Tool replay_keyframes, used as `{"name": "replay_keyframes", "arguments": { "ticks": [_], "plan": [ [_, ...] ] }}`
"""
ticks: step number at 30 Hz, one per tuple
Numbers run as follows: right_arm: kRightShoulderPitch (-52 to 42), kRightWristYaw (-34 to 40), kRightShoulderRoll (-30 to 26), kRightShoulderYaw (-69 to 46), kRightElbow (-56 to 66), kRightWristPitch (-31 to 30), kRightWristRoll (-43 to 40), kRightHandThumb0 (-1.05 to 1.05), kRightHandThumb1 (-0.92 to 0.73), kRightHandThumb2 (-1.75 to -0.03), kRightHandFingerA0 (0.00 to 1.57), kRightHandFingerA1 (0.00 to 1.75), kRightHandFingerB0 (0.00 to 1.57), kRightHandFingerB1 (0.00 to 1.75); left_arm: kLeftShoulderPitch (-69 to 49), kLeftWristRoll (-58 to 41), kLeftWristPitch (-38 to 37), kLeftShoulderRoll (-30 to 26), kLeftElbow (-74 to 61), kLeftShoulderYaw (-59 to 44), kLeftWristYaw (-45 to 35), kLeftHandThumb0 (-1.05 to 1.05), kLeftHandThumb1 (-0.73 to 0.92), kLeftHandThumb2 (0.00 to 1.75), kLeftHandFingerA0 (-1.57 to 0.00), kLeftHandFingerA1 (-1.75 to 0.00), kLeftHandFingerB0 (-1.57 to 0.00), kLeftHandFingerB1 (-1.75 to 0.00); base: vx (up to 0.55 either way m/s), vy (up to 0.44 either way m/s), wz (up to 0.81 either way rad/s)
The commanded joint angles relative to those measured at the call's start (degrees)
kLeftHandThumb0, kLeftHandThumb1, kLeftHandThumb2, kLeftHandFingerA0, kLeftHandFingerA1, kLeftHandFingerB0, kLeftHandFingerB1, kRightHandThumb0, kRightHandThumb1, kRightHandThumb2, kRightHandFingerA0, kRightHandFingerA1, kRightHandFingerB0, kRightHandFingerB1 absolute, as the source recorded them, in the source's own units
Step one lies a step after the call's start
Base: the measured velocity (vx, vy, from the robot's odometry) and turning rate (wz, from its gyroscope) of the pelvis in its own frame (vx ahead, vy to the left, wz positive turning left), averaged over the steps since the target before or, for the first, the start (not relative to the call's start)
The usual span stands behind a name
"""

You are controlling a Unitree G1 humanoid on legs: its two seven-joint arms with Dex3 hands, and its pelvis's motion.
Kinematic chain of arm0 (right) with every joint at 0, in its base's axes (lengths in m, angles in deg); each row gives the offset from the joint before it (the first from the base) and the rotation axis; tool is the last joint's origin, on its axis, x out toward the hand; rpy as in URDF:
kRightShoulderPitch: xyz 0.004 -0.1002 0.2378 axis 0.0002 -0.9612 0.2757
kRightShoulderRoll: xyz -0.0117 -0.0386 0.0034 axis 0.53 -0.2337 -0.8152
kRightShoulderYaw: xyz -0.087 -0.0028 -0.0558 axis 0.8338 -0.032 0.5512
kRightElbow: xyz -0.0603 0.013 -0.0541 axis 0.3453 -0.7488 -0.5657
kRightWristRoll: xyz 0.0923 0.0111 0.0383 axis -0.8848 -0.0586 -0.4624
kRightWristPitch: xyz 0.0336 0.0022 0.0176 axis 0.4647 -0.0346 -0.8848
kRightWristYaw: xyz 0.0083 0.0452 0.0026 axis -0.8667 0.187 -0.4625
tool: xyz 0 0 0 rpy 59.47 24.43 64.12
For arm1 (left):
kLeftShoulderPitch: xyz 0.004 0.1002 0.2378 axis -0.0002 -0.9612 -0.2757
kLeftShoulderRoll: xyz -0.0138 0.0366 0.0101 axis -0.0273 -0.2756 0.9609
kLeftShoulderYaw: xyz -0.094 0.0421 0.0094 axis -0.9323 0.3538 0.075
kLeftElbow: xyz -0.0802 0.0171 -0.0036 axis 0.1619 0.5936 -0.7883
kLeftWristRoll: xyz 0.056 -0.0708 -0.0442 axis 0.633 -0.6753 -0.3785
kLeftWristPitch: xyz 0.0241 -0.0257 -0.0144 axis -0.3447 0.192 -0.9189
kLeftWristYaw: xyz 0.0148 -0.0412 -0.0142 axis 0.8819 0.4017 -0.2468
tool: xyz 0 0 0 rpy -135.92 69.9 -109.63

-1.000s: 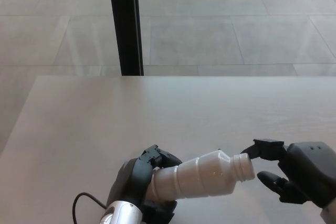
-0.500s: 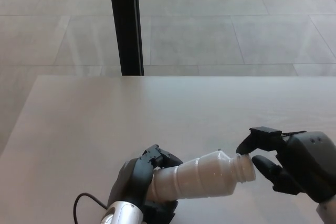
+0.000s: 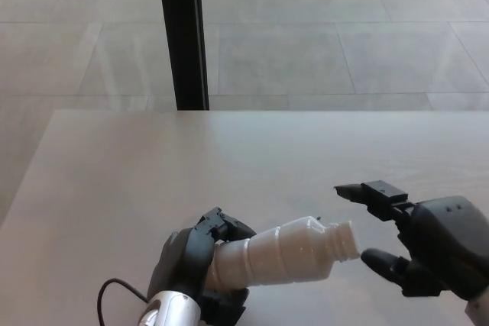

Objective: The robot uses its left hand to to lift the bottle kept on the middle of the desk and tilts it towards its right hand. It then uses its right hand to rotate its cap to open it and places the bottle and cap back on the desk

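A white plastic bottle [image 3: 283,253] lies tilted in the air above the desk [image 3: 229,158], its ridged neck [image 3: 344,240] pointing to the right. My left hand [image 3: 195,261] is shut on the bottle's lower body at the bottom of the head view. My right hand [image 3: 428,246] is just right of the neck, open, with one finger [image 3: 370,192] stretched above the neck and another [image 3: 382,263] below it; neither touches the bottle. No separate cap shows, and no cap sits on the neck.
A black vertical post [image 3: 182,32] stands behind the desk's far edge. Beyond it is a tiled floor [image 3: 344,36]. A thin black cable [image 3: 114,292] loops beside my left wrist.
My right hand's fingers have spread apart and come off the bottle's neck. My left hand and the bottle have shifted slightly to the left.
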Motion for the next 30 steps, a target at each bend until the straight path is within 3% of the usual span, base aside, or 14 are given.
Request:
{"name": "replay_keyframes", "arguments": {
  "ticks": [1,2,4,7,8,10,11,12,14,17,18,19,22,30],
  "plan": [
    [-1.0,-10.3,-3.3,1.4,1.7,-2.6,-2.0,-0.78,-0.43,-0.62,0.80,1.75,0.09,0.29,-0.3,-0.4,1.4,-0.4,0.2,-0.4,-0.3,0.12,0.81,1.12,-0.74,-1.75,-0.53,-1.49,0.00,0.000,0.00],
    [-0.8,-11.8,-3.8,1.6,2.0,-3.3,-1.9,-0.78,-0.43,-0.61,0.79,1.75,0.09,0.27,-0.4,-0.7,1.6,-0.1,0.0,-0.6,-0.3,0.12,0.86,1.11,-0.94,-1.75,-0.61,-1.34,0.00,0.000,0.00],
    [-0.7,-12.4,-4.2,1.8,2.1,-3.6,-1.8,-0.77,-0.44,-0.60,0.76,1.75,0.10,0.28,-0.5,-0.6,1.4,-0.3,0.0,-0.5,-0.3,0.12,0.81,1.12,-0.75,-1.75,-0.53,-1.50,0.00,0.000,0.00],
    [-0.1,-13.2,-4.3,1.9,1.8,-3.8,-2.4,-0.73,-0.43,-0.87,0.93,1.41,0.00,0.39,-0.5,-0.3,0.6,-0.6,0.4,-0.3,0.1,0.12,0.86,1.07,-0.95,-1.75,-0.64,-1.34,0.00,0.000,0.00],
    [0.0,-13.2,-4.2,1.9,1.8,-3.8,-2.5,-0.38,-0.12,-0.82,1.16,1.24,0.00,0.50,-0.5,-0.2,0.5,-0.7,0.6,-0.2,0.2,0.13,0.81,1.11,-0.75,-1.75,-0.54,-1.48,0.00,0.000,0.00],
    [0.3,-13.3,-4.1,2.1,1.9,-4.1,-2.2,-0.38,-0.12,-0.83,1.16,1.24,0.00,0.50,-0.6,-0.3,0.4,-0.7,0.4,-0.2,0.1,0.13,0.82,1.09,-0.74,-1.75,-0.52,-1.49,0.00,0.000,0.00],
    [0.4,-13.2,-3.9,2.3,1.9,-3.7,-2.4,-0.78,-0.48,-0.56,0.78,1.75,0.16,0.32,-0.8,-0.6,-0.6,-0.9,0.6,-0.1,-0.1,0.13,0.86,1.10,-0.96,-1.75,-0.64,-1.35,0.00,0.000,0.00],
    [0.4,-13.4,-3.7,2.4,2.0,-4.0,-2.3,-0.77,-0.46,-0.60,0.77,1.74,0.16,0.33,-0.8,-0.5,-0.5,-0.9,0.6,-0.1,-0.1,0.12,0.80,1.12,-0.76,-1.75,-0.54,-1.51,0.00,0.000,0.00],
    [0.4,-12.5,-3.4,2.4,1.8,-3.2,-2.3,-0.76,-0.48,-0.55,0.79,1.73,0.20,0.32,-0.6,0.2,0.5,-1.1,0.6,0.5,-0.1,0.11,0.87,1.07,-0.97,-1.75,-0.63,-1.33,0.00,0.000,0.00],
    [0.1,-8.5,-2.0,2.0,0.6,-0.7,-2.8,-0.69,-0.49,-0.56,0.82,1.75,0.30,0.36,-0.8,0.1,1.0,-0.7,0.4,0.4,0.3,0.10,0.83,1.06,-0.73,-1.75,-0.54,-1.46,0.00,0.000,0.00],
    [0.1,-6.8,-1.5,1.9,0.1,0.2,-2.8,-0.66,-0.42,-0.85,1.20,1.47,0.31,0.53,-0.9,0.2,0.5,-0.8,0.5,0.5,0.3,0.11,0.82,1.07,-0.75,-1.75,-0.55,-1.47,0.00,0.000,0.00],
    [0.1,-5.6,-1.1,1.8,-0.2,0.7,-2.5,-0.59,-0.57,-0.62,0.87,1.74,0.36,0.44,-1.1,0.0,0.6,-0.7,0.4,0.3,0.5,0.10,0.84,1.05,-0.73,-1.75,-0.53,-1.45,0.00,0.000,0.00],
    [-0.3,-2.7,-0.4,1.2,-0.8,1.7,-2.1,-0.44,-0.66,-0.60,1.02,1.50,0.45,0.47,-1.6,-0.1,-0.2,-0.6,0.4,0.2,0.8,0.12,0.81,1.09,-0.75,-1.75,-0.54,-1.46,0.00,0.000,0.00],
    [-0.5,5.7,1.4,-0.1,-3.4,7.1,-2.0,-0.31,-0.77,-0.63,1.01,1.55,0.52,0.57,-2.1,-0.3,-2.7,-0.8,1.4,0.4,1.2,0.13,0.80,1.10,-0.76,-1.75,-0.56,-1.48,0.00,0.000,0.00]
  ]
}}
